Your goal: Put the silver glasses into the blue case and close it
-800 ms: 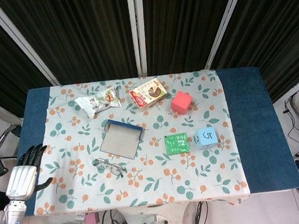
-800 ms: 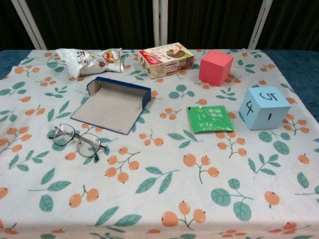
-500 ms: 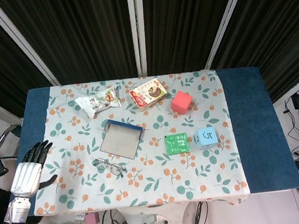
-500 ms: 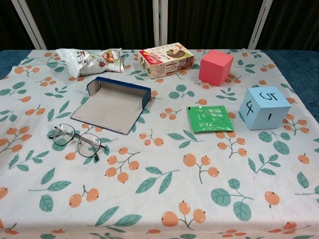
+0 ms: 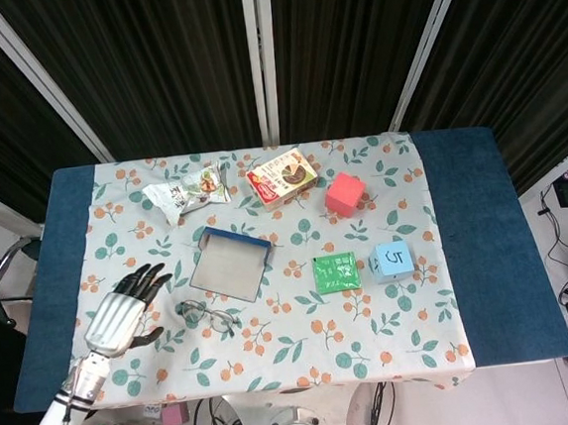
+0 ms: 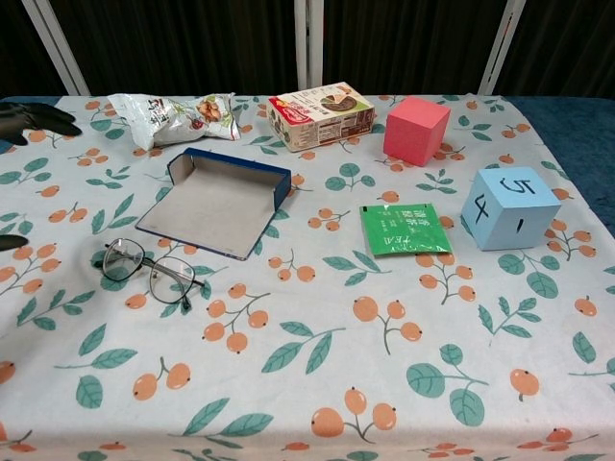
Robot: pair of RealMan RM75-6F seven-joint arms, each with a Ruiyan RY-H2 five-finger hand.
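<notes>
Our left hand (image 5: 124, 311), fingers spread and holding nothing, hovers just left of the silver glasses (image 5: 207, 317), which lie lengthwise left to right, near the open blue case (image 5: 231, 265).

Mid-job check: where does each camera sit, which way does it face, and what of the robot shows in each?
Head view: high above, looking down on the whole table; left hand and forearm show.
Chest view: low at the near edge, looking across; only the left hand's fingertips show at the left edge.
Both show the silver glasses and blue case.
</notes>
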